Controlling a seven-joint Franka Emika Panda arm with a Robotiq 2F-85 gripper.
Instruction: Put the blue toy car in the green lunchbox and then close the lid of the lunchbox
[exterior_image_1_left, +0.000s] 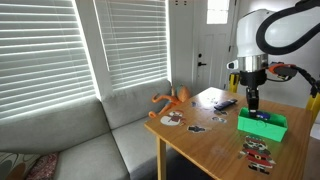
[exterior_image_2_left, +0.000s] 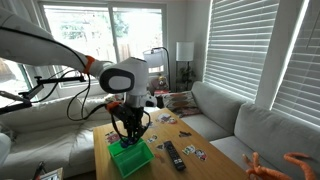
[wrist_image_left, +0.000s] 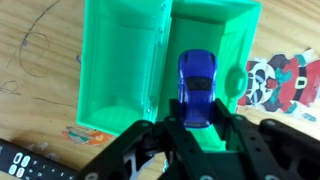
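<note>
The green lunchbox (wrist_image_left: 238, 45) lies open on the wooden table, with the lid of the lunchbox (wrist_image_left: 120, 60) folded out flat beside it. The blue toy car (wrist_image_left: 199, 75) is over the box's inside, nose pointing away from me. My gripper (wrist_image_left: 198, 122) has a finger pressed on each side of the car's rear end. In both exterior views the gripper (exterior_image_1_left: 252, 100) (exterior_image_2_left: 130, 132) hangs straight down, just above the lunchbox (exterior_image_1_left: 262, 125) (exterior_image_2_left: 130, 158).
A black remote (wrist_image_left: 20, 160) (exterior_image_2_left: 172, 153) lies close to the lid. Flat printed figure cards (wrist_image_left: 285, 75) (exterior_image_1_left: 258, 150) lie scattered on the table. An orange toy (exterior_image_1_left: 172, 99) sits at the table edge by the grey sofa (exterior_image_1_left: 80, 140).
</note>
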